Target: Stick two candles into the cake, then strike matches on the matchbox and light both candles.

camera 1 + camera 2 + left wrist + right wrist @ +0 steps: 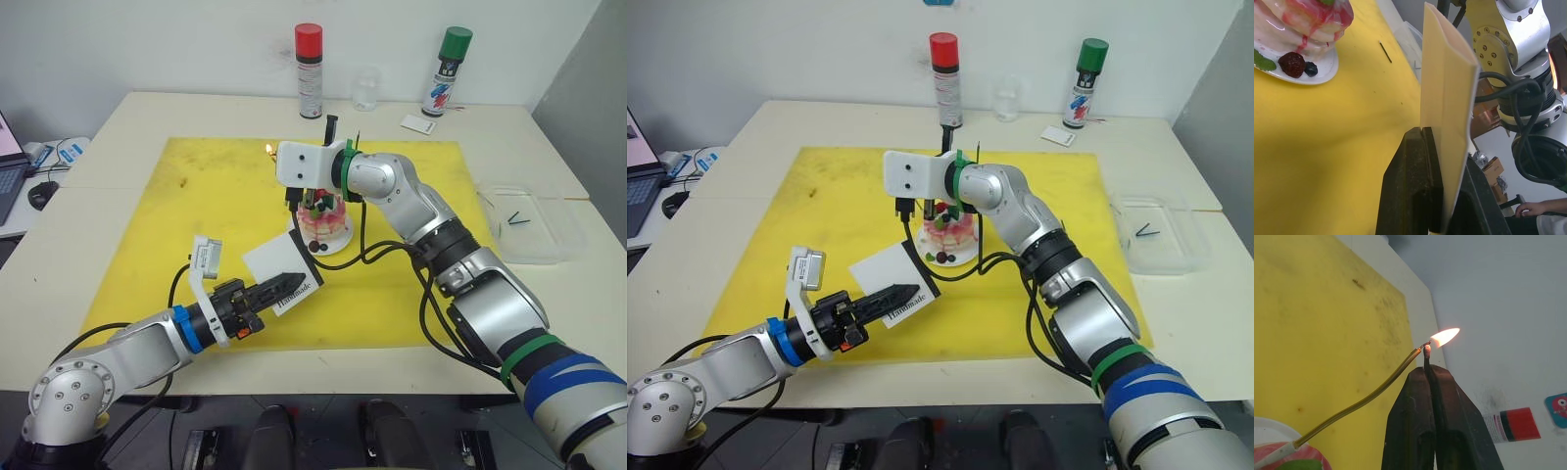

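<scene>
Your right gripper [1426, 363] pinching a burning match [1426, 354], flame licking the candle [1366, 396] tip, thin, curved, olive-gold, left gripper [1442, 147] clamping the white matchbox [1447, 112]

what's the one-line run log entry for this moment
right gripper: shut on match, flame at candle tip | left gripper: shut on matchbox | cake: on mat

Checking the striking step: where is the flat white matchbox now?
The flat white matchbox is clamped in the left gripper above the yellow mat, just front-left of the cake.
</scene>
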